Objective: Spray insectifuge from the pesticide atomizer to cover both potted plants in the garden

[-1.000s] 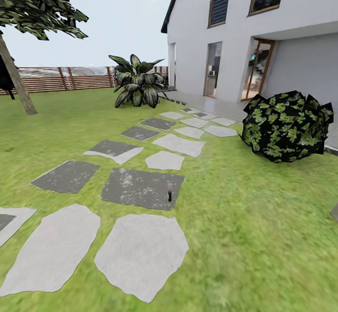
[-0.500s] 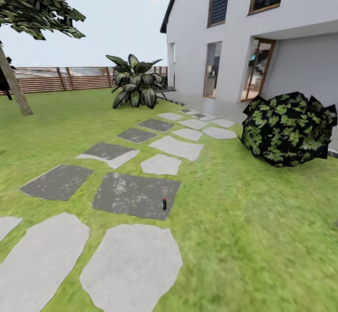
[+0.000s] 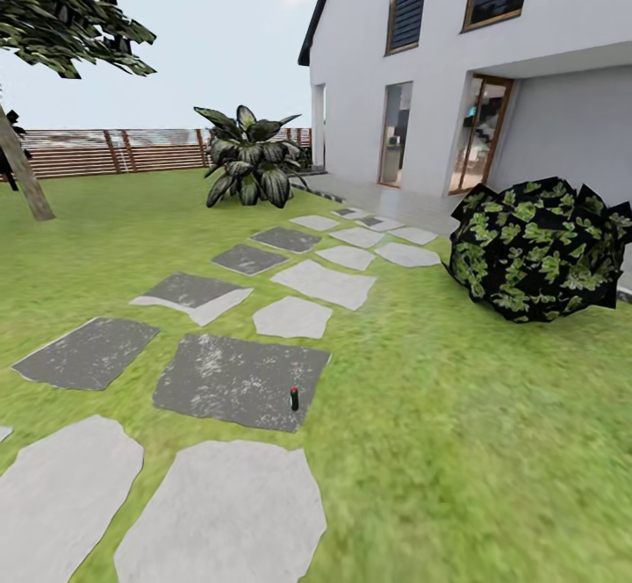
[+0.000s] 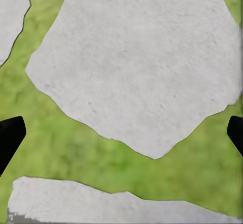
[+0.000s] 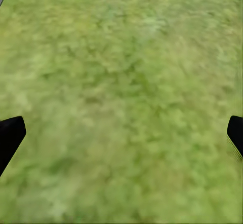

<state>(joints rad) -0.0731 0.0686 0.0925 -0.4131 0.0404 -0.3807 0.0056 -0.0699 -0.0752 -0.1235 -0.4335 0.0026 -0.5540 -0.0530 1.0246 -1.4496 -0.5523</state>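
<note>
Left to right from where I stand: tree trunk (image 3: 22, 175) at the far left, brown slat fence (image 3: 105, 151) behind it closing off the lawn (image 3: 439, 407). Big striped-leaf plant (image 3: 250, 157) by the house corner — likely one of the two plants to spray, and the leafy bush on the right looks to be the other.

Stepping stones (image 3: 320, 283) run from the house door toward us. The pesticide atomizer (image 3: 294, 399) stands upright on the near edge of the dark slab (image 3: 228, 379), red top up, just short of the pale stone (image 3: 219, 513) nearest the robot. Upright and out in the open, so I'd judge a side grasp is workable once the base closes in.

White house (image 3: 456, 47) and dark leafy bush (image 3: 535, 249) on the right.

Left gripper (image 4: 121, 133) — fingertips spread wide at the frame edges, nothing between them, pointed down at pale stone. Right gripper (image 5: 121, 133) same — wide apart, empty, over bare grass. Reads as a carry posture for driving, ready for the pickup.
</note>
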